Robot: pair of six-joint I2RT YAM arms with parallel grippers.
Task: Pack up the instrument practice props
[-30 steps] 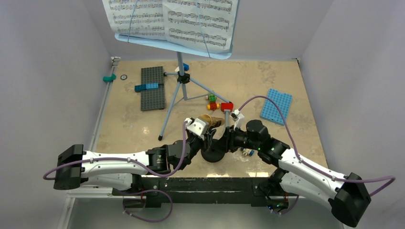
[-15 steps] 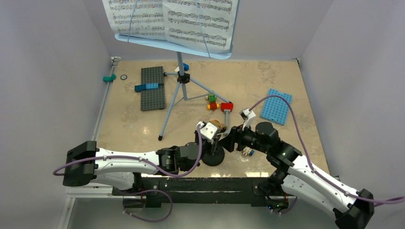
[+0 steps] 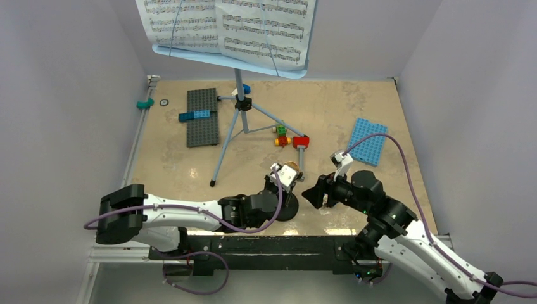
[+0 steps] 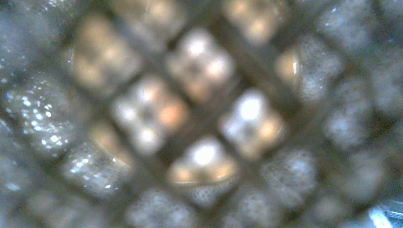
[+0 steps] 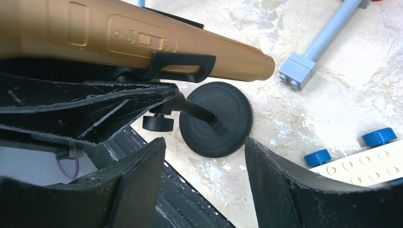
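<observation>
The gold-brown toy microphone (image 3: pixel 290 169) (image 5: pixel 142 42) lies tilted in the clip of the small black mic stand, whose round base (image 3: pixel 286 208) (image 5: pixel 216 118) rests on the table near the front edge. My left gripper (image 3: pixel 282 180) is shut on the mic stand, just below the microphone. The microphone's blurred grille fills the left wrist view and hides the fingers there. My right gripper (image 3: pixel 315 193) (image 5: pixel 204 142) stands open just right of the base, touching nothing. The light-blue music stand (image 3: pixel 240 104) stands at the back on its tripod, with white sheet-music pages (image 3: pixel 228 25) on top.
A grey baseplate (image 3: pixel 202 117) with blue bricks lies back left and a blue baseplate (image 3: pixel 367 140) back right. Coloured bricks (image 3: pixel 282 134) and a red brick on a grey post (image 3: pixel 301 149) sit behind the microphone. A white wheeled brick (image 5: pixel 370 161) lies near my right gripper.
My right gripper has opened and drawn back to the right, away from the mic stand. My left arm has lowered, and the microphone and stand have come down with it.
</observation>
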